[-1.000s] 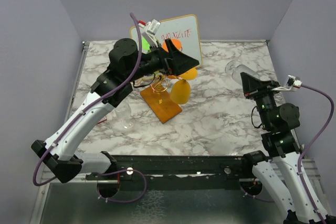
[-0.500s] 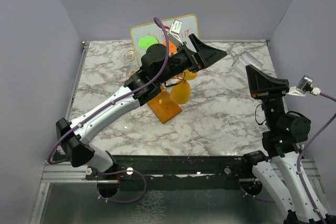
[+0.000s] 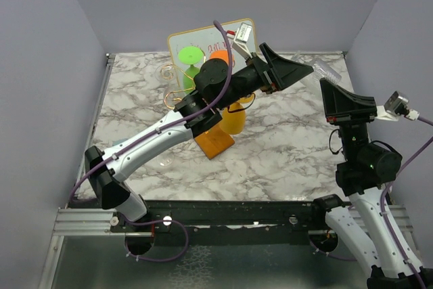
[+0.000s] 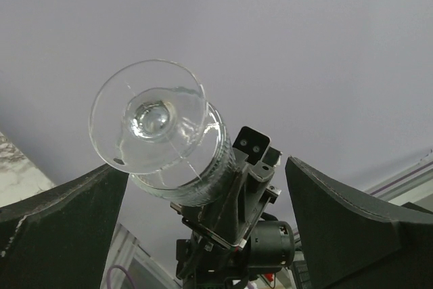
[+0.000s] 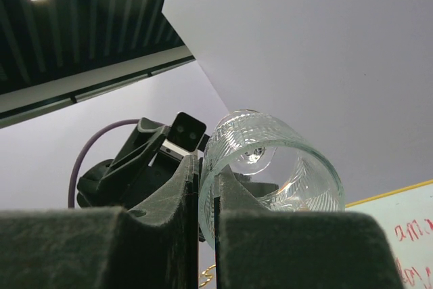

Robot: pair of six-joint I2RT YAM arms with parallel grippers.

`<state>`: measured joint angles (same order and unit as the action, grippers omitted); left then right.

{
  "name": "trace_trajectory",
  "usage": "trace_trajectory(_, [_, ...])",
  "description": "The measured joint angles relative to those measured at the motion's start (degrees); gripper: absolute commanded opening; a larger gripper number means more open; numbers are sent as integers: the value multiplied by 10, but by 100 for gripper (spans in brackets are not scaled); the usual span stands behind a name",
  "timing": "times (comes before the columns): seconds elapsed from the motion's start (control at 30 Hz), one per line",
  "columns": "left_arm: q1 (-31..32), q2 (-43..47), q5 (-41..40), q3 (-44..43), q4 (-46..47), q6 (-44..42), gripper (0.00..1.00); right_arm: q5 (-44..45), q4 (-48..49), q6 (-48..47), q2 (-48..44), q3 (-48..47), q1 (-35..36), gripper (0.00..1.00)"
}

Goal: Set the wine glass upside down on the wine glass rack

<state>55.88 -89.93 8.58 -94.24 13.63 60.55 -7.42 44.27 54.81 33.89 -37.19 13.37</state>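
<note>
A clear ribbed wine glass (image 3: 325, 70) is held in the air at the back right. My right gripper (image 3: 325, 84) is shut on its rim, as the right wrist view shows with the two pads (image 5: 176, 194) pinching the glass wall (image 5: 284, 160). My left gripper (image 3: 304, 71) is open and reaches across to the glass. In the left wrist view the glass foot (image 4: 149, 116) faces the camera, above and between the spread fingers (image 4: 352, 221), not touched. The gold wire rack (image 3: 177, 93) stands on its orange-brown base (image 3: 215, 141) mid table, under the left arm.
Green (image 3: 191, 55) and orange (image 3: 234, 120) glasses hang on the rack. A framed whiteboard (image 3: 230, 32) leans on the back wall behind it. A clear glass (image 3: 162, 160) stands on the marble table (image 3: 284, 147) at the left.
My left arm has swung from the rack to the right and now reaches the glass. My right gripper has lifted the glass higher and farther back.
</note>
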Motion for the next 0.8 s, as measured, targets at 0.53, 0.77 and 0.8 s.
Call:
trace_trajectory(0.53, [5,-45,32,-39,4,37,67,-37,54,37,21,-3,0,1])
trace_trajectory(0.77, [5,-45,33,-39,3,49,28,-53,57,37,21,-2,-2,13])
trace_trajectory(0.8, [5,-45,34,-39,3,48,26,-55,56,37,20,-2,-3,23])
